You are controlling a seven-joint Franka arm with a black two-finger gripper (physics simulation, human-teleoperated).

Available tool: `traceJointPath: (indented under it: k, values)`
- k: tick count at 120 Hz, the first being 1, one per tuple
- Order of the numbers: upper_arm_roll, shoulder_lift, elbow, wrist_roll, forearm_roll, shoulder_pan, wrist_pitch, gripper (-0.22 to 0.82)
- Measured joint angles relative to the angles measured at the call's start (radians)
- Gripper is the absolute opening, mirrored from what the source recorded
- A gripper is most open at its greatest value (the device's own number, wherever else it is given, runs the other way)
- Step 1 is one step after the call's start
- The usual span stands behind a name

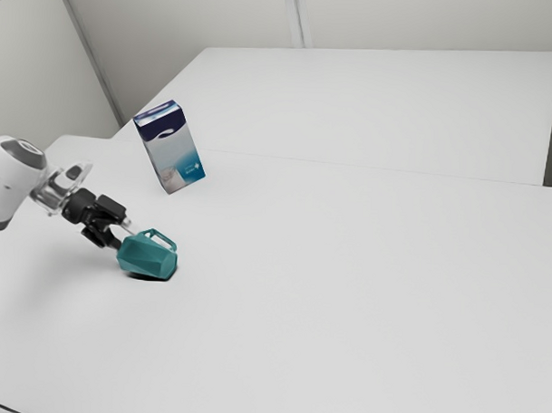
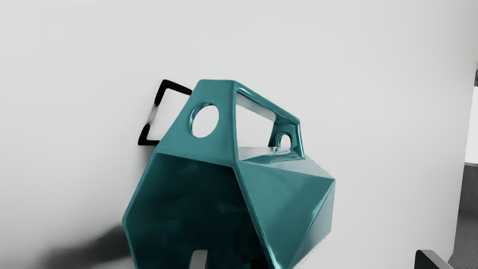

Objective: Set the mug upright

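Note:
My gripper (image 1: 124,237) is at the end of the teal mug (image 1: 147,256) nearest the arm, in the exterior view. The mug lies tipped on its side on the table, its mouth facing my hand and its handle up. In the wrist view, the gripper (image 2: 312,259) stands open: one fingertip overlaps the dark mouth of the mug (image 2: 287,198), and the other is out past the mug's outer wall with a gap. Whether the first fingertip is inside the mouth or just in front of it, I cannot tell. The mug's lower part is cut off there.
A white and blue box (image 1: 172,153) stands, leaning in appearance, farther back on the white table (image 1: 346,290), behind the mug. A dark cable (image 1: 1,405) crosses the near corner at the exterior view's left. Pale walls rise behind the table.

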Motion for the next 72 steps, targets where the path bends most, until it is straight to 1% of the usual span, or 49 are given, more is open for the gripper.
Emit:
traceJointPath:
  k: [9,13,17,31,37,43,56,72]
  values:
    - [-0.001,0.000,-0.002,0.014,-0.009,0.000,-0.004,0.60]
    - [-0.001,0.000,-0.005,0.019,-0.012,0.000,-0.006,0.57]
    - [-0.001,0.000,-0.009,0.024,-0.014,0.000,-0.008,0.50]
    - [-0.001,0.000,-0.026,0.040,-0.031,0.001,-0.011,0.19]
    - [-0.001,-0.004,-0.027,0.046,-0.036,0.000,-0.012,0.10]
    - [-0.001,-0.009,-0.026,0.052,-0.039,0.000,-0.015,0.03]
    - [-0.001,-0.019,-0.023,0.063,-0.050,-0.002,-0.029,-0.07]
    - [-0.002,-0.031,-0.025,0.075,-0.056,-0.015,-0.038,-0.13]
